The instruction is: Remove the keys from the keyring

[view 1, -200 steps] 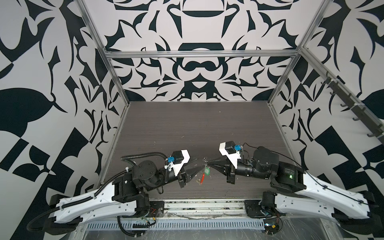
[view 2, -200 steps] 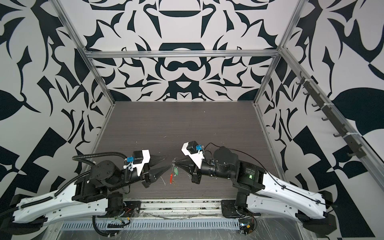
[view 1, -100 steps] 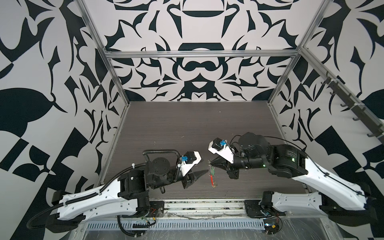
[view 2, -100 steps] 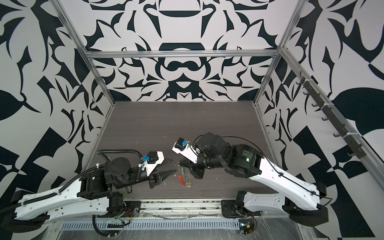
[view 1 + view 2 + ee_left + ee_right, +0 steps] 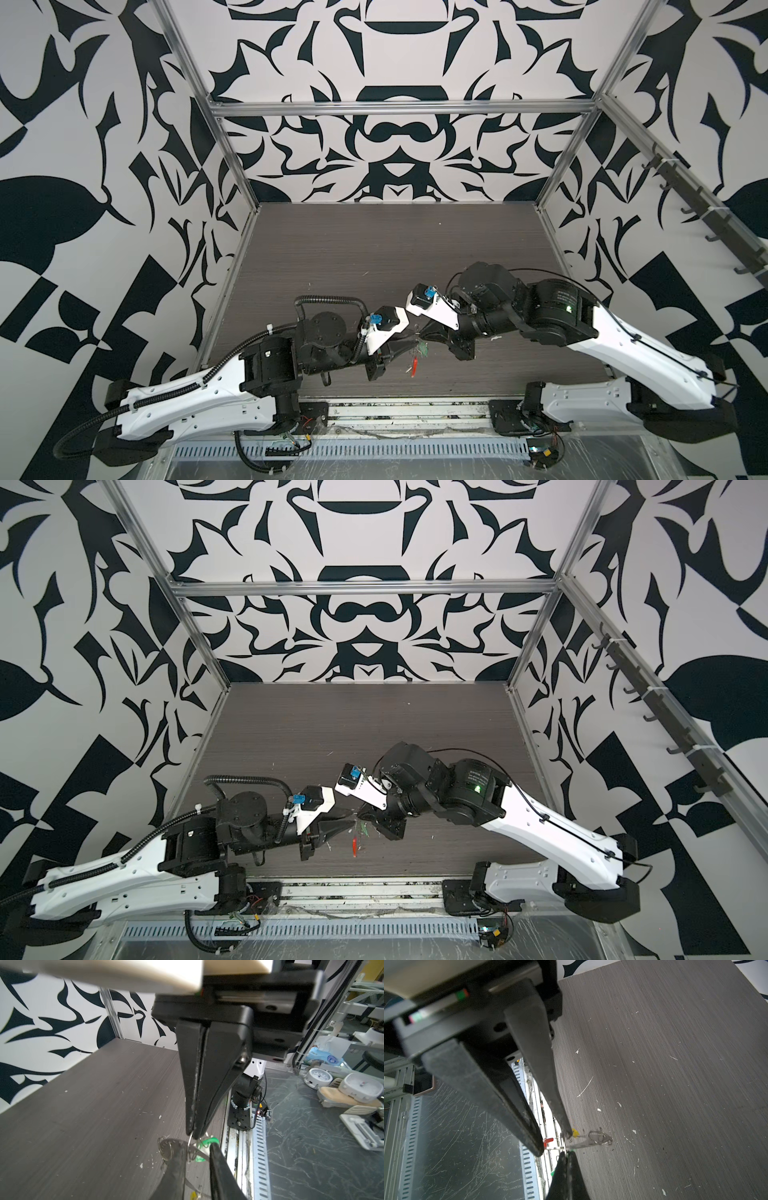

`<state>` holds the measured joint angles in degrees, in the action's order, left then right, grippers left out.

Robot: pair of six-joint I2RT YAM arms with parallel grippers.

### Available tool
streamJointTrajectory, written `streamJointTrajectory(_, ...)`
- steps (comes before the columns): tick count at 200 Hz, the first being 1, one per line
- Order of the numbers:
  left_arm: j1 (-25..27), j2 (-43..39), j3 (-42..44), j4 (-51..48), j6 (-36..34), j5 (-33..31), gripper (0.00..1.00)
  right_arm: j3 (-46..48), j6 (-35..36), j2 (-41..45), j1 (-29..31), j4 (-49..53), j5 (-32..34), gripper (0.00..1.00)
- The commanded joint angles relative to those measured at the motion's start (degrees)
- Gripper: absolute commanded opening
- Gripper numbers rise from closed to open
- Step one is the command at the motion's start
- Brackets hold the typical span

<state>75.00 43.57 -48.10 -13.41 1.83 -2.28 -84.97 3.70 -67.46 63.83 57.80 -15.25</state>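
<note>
My right gripper [image 5: 566, 1152] is shut on the thin grey wire of the keyring [image 5: 562, 1141] and holds it well above the table near the front edge. A key's red tag [image 5: 414, 368] hangs below. The keys dangle from the ring, one with a green tag [image 5: 207, 1141] and one with a yellow tag [image 5: 575, 1132]. My left gripper [image 5: 195, 1148] meets the ring from the left. Its fingertips [image 5: 539, 1151] stand a narrow gap apart, with a key blade and ring wire in that gap. In both top views the two grippers [image 5: 353, 823] meet tip to tip.
The dark wood table [image 5: 395, 249] carries white flecks and scratches. A metal rail [image 5: 395, 415] runs along its front edge, below the grippers. Patterned walls with aluminium posts close the left, right and back sides.
My left gripper has advanced to the right onto the hanging keys, and its jaws have narrowed. The right gripper has turned, still shut on the ring.
</note>
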Motion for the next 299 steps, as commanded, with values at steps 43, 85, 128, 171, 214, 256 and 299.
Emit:
streamJointTrajectory(43,-0.38,0.46,-1.94,-0.52,0.2,0.68,0.12,-3.1,0.42,-0.29,-0.18,-2.14,-1.61,0.0)
streamJointTrajectory(85,-0.45,0.28,-1.23,1.25,0.37,-0.34,0.0,-2.03,-0.61,0.11,-0.12,-5.18,-2.6,0.0)
streamJointTrajectory(128,-0.44,-0.33,0.32,5.52,1.16,-4.42,0.0,1.91,-4.07,3.88,-0.19,-12.66,0.19,0.03)
streamJointTrajectory(171,-0.39,-5.13,4.61,12.92,1.59,-8.91,0.0,14.29,-8.13,14.72,-0.17,-28.97,6.61,0.38)
streamJointTrajectory(214,-0.4,-7.03,6.57,18.39,2.04,-9.21,0.0,26.78,-10.42,21.45,-0.12,-43.69,5.96,0.42)
streamJointTrajectory(256,-0.38,-8.38,8.35,22.41,1.43,-5.42,0.0,33.04,-11.45,22.83,-0.2,-52.82,4.24,0.46)
streamJointTrajectory(299,-0.42,-7.96,8.41,23.24,1.34,-2.58,0.0,34.02,-12.54,20.71,-0.16,-55.44,2.41,0.45)
